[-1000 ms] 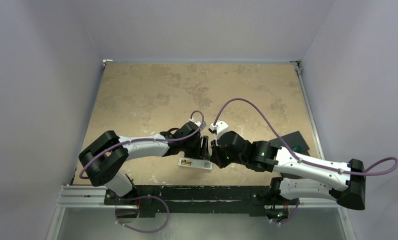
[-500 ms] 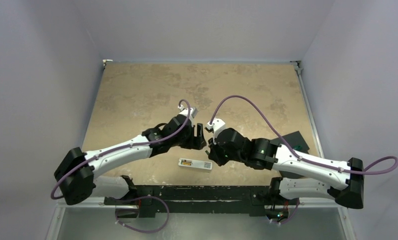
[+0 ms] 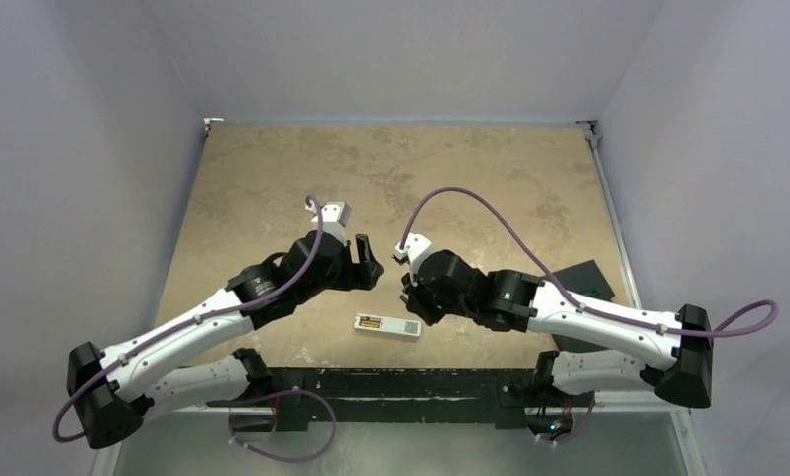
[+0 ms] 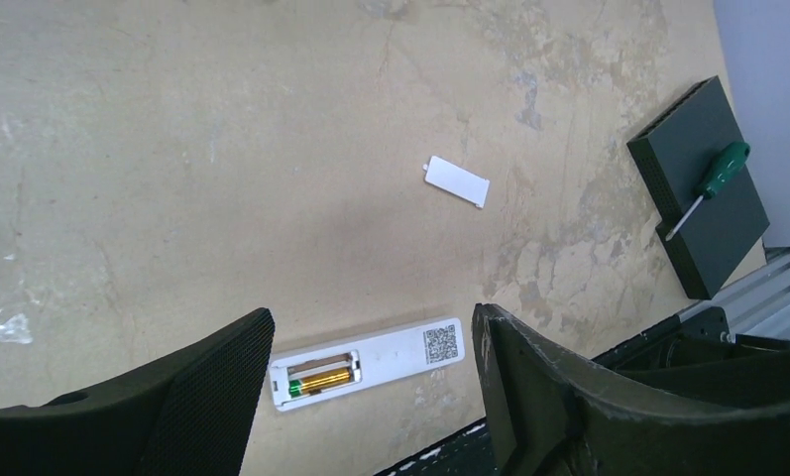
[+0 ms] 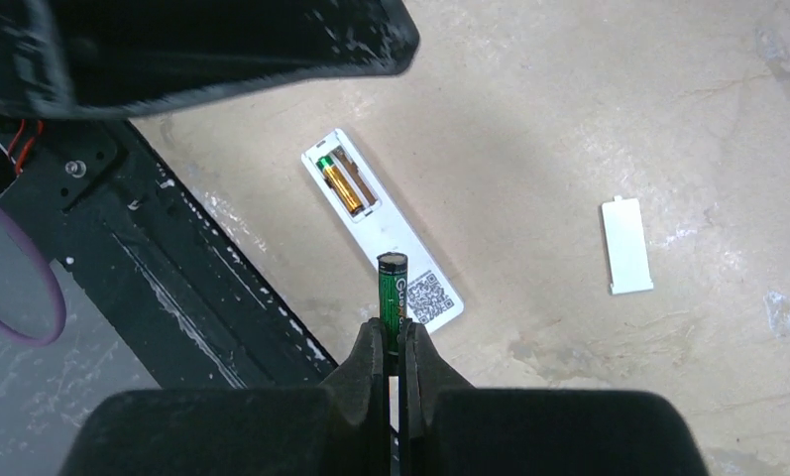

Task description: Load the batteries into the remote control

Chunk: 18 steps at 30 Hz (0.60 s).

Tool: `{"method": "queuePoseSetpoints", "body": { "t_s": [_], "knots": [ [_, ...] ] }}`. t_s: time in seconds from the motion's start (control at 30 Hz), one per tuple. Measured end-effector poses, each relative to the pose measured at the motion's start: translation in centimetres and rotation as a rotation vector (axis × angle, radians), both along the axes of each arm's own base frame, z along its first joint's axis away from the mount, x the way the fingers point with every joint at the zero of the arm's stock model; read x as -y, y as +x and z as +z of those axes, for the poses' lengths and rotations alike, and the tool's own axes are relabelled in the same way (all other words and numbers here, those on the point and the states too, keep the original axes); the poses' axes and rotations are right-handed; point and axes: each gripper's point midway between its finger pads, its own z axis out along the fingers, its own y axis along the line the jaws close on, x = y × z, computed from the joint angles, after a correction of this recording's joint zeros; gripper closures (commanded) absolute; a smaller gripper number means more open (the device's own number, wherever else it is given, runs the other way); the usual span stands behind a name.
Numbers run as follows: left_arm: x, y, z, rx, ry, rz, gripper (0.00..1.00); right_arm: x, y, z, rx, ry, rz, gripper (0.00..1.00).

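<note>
Mottled tan counter [image 3: 272, 178] fills the walled cell, and the remote control [image 4: 391, 355] lies back-up near its front edge, its recess uncovered with a gold-copper battery [image 4: 321, 380] seated inside. The left claw [image 4: 369, 332] hangs above it, spread wide and holding nothing. The right claw [image 5: 393, 337] pinches a green-labelled battery [image 5: 392, 293], upright between its tips, above the remote. A white battery cover [image 4: 457, 181] lies well apart on the counter. A green-handled screwdriver [image 4: 713, 178] rests on a black pad [image 4: 728, 238] at the right.
</note>
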Motion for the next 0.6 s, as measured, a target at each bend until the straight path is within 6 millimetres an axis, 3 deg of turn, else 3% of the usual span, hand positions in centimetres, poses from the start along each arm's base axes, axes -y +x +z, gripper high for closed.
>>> {"method": "queuePoseSetpoints", "body": {
  "t_s": [0.33, 0.6],
  "knots": [
    [-4.1, -0.7, 3.1, 0.088, -0.025, 0.103, 0.27, -1.5, 0.6, -1.3, 0.039, -0.044, 0.082, 1.00],
    [-7.2, -1.5, 4.3, 0.131, -0.028, 0.179, 0.27, -3.2, 0.6, -2.2, 0.056, -0.052, 0.176, 1.00]
  ]
}}
